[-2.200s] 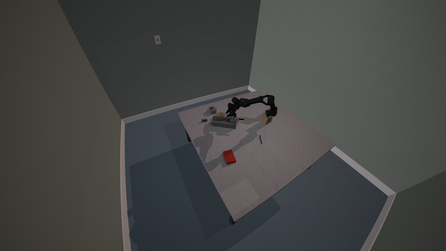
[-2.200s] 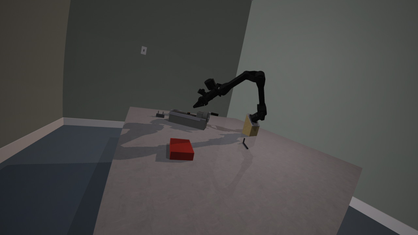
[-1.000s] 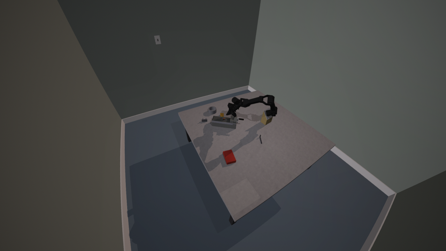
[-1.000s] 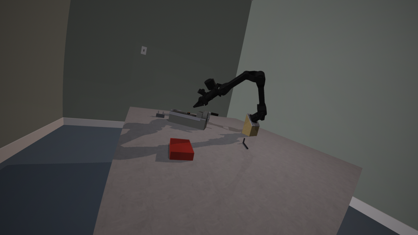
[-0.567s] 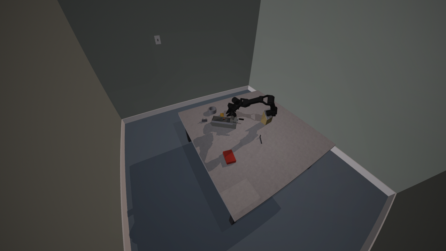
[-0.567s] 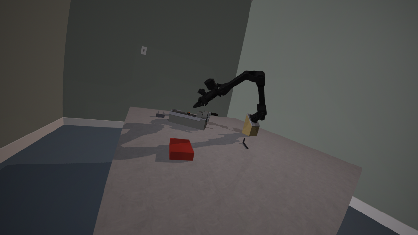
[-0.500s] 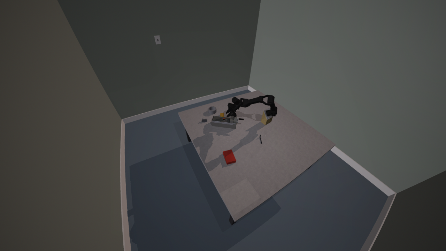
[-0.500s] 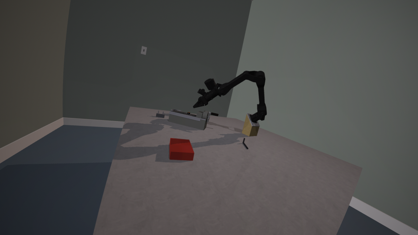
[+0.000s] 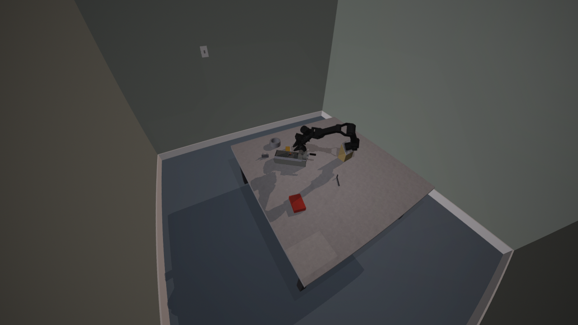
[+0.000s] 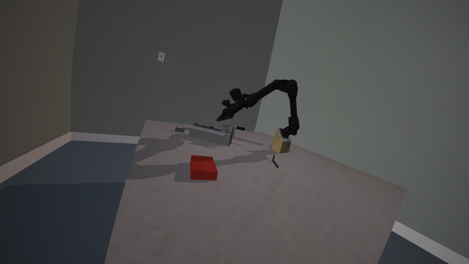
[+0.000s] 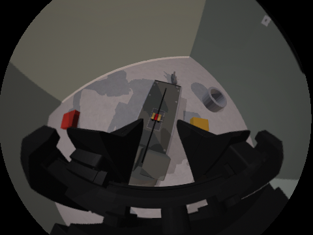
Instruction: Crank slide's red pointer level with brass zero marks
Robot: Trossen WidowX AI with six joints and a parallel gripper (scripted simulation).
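Observation:
The machine, a long grey box (image 9: pixel 289 161) (image 10: pixel 209 136) (image 11: pixel 169 98), stands on the table (image 9: pixel 363 193) (image 10: pixel 278 203). Its red pointer (image 11: pixel 156 117) sits between two brass marks (image 11: pixel 153 116) on the top; from the wrist view it looks about level with them, though it is small. The crank's black handle (image 9: pixel 312 154) (image 10: pixel 240 128) sticks out at the end nearer the arm's base and is hidden in the wrist view. My gripper (image 9: pixel 296 147) (image 10: pixel 218 119) (image 11: pixel 160 122) is open and empty, above the machine and away from the handle.
A red block (image 9: pixel 297 203) (image 10: pixel 203 168) (image 11: pixel 70 119), a yellow block (image 9: pixel 287 148) (image 11: pixel 199 123) and a grey ring-shaped cup (image 9: pixel 274 142) (image 11: pixel 214 99) stand around the machine. A small grey bracket (image 9: pixel 265 155) (image 10: pixel 179 129) stands beyond its far end. A black bent rod (image 9: pixel 338 180) (image 10: pixel 275 162) lies near the arm's base.

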